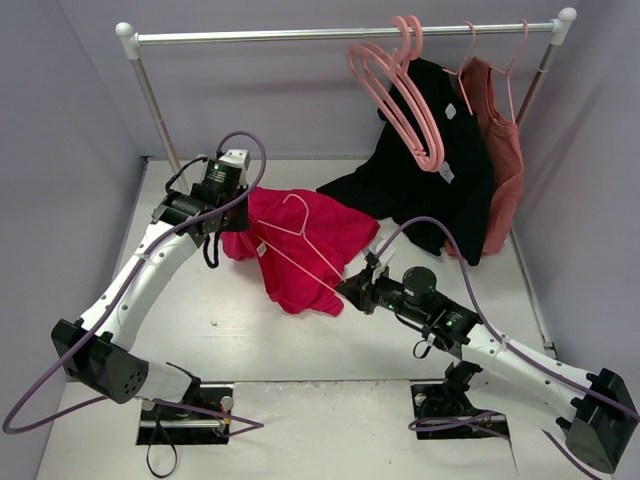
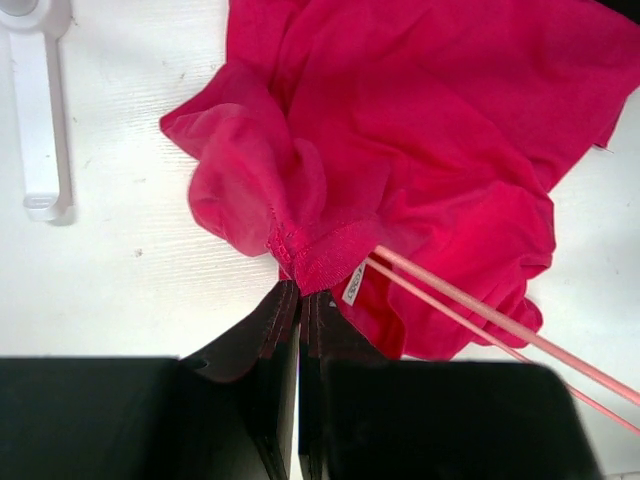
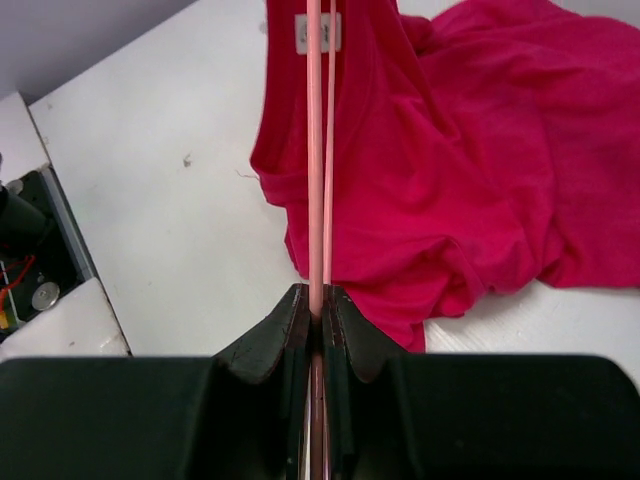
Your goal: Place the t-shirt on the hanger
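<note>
Top external view: crumpled t-shirt [image 1: 275, 215] on counter [image 1: 220, 310], hanger [image 3: 315, 150] across it.
Left end effector [image 2: 298, 292] clenched on t-shirt collar; right end effector [image 3: 318, 300] grasping hanger's near right end.

The left gripper [image 2: 298, 300] is clamped on the ribbed collar seam of the crumpled crimson t-shirt [image 2: 420, 130], just beside its small white label [image 2: 354, 284], while two thin pink rods of the hanger [image 2: 470, 305] slant out from the collar over the white surface [image 2: 130, 260], where a white bracket [image 2: 40, 130] lies apart from the cloth.
</note>
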